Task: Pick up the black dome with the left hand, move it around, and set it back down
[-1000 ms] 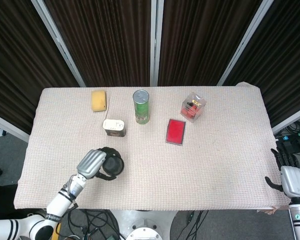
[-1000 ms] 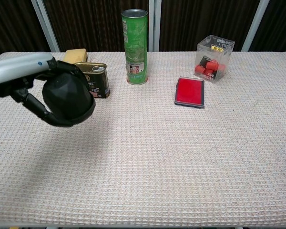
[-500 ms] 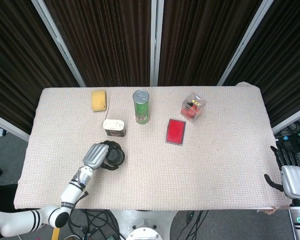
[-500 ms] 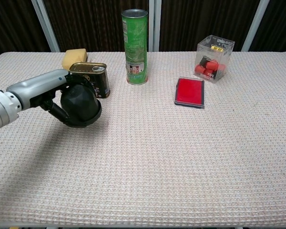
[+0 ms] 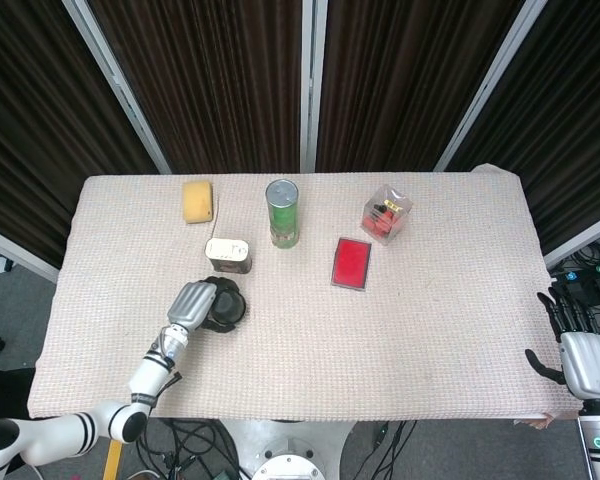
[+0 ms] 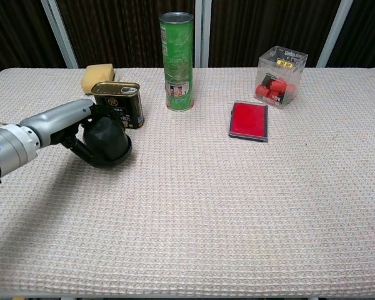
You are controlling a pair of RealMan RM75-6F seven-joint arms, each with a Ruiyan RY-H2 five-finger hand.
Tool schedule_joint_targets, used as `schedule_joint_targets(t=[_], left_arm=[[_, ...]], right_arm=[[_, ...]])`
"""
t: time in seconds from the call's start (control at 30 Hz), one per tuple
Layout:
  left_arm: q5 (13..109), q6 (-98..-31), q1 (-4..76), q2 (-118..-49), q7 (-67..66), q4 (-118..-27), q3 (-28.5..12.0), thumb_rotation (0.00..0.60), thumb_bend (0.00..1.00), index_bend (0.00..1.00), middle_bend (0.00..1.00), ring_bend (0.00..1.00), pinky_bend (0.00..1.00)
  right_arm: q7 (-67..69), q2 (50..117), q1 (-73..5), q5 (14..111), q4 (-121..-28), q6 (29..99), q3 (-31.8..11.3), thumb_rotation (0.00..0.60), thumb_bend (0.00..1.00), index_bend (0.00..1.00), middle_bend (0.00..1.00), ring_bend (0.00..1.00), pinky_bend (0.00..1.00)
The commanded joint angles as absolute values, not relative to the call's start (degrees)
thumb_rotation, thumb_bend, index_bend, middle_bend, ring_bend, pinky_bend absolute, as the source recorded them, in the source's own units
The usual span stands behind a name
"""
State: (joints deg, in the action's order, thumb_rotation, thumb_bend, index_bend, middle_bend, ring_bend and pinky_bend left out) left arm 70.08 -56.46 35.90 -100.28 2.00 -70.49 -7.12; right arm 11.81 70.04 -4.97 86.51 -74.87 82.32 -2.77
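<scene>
The black dome (image 6: 108,140) (image 5: 225,308) sits low at the table's left front, just in front of a small tin can. My left hand (image 6: 72,120) (image 5: 193,304) grips it from the left, silver back on top and dark fingers (image 6: 82,150) curled around its near side. Whether the dome's base touches the cloth cannot be told. My right hand (image 5: 576,352) hangs off the table's right front corner, fingers apart and holding nothing; the chest view does not show it.
A tin can (image 6: 120,104) stands right behind the dome, a yellow sponge (image 6: 98,74) further back. A tall green canister (image 6: 177,60) stands at the centre back. A red flat case (image 6: 249,120) and a clear box of red pieces (image 6: 280,76) lie to the right.
My left hand has carried the dome down and away from me towards the tin can, lowering it from a raised position to table level.
</scene>
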Motion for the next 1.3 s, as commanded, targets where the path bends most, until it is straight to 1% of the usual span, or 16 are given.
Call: schedule_joint_targets(t=[0.03,0.27,0.47,0.8,1.3], left_arm=[[70.7,-56.5,35.7,-100.9,2.5,-69.5,-7.1,0.6,0.15,0.27,0.42,0.27,0.37],[72.8,-56.6,35.3,-101.1,3.3,-68.4,-6.2,0.6,0.1,0.25,0.35,0.25,0.34],[74.4,-57.2,35.0,-101.0,3.9,-68.2,-5.8,0.6,0.09,0.23,0.3,0.19,0.3],[75.5,-56.5,34.8,-100.4,3.7,-68.5,-5.2,0.6,0.06,0.21,0.27,0.15,0.25],[75.7,-57.4,34.1,-99.5,3.7,-70.0,-6.1,0.6,0.06,0.21,0.27,0.15,0.25]], right_arm=[[11.9,70.2,-5.0,86.5,-74.7,82.4,-2.8,0.6,0.18,0.0,0.0,0.0,0.0],[12.0,70.4,-5.0,86.2,-74.3,82.1,-2.8,0.6,0.18,0.0,0.0,0.0,0.0],[11.9,70.4,-5.0,85.9,-74.3,82.1,-2.9,0.6,0.18,0.0,0.0,0.0,0.0],[11.7,70.3,-5.0,85.8,-74.4,82.1,-2.9,0.6,0.18,0.0,0.0,0.0,0.0],[11.7,70.4,-5.1,85.7,-74.3,81.8,-2.9,0.6,0.18,0.0,0.0,0.0,0.0]])
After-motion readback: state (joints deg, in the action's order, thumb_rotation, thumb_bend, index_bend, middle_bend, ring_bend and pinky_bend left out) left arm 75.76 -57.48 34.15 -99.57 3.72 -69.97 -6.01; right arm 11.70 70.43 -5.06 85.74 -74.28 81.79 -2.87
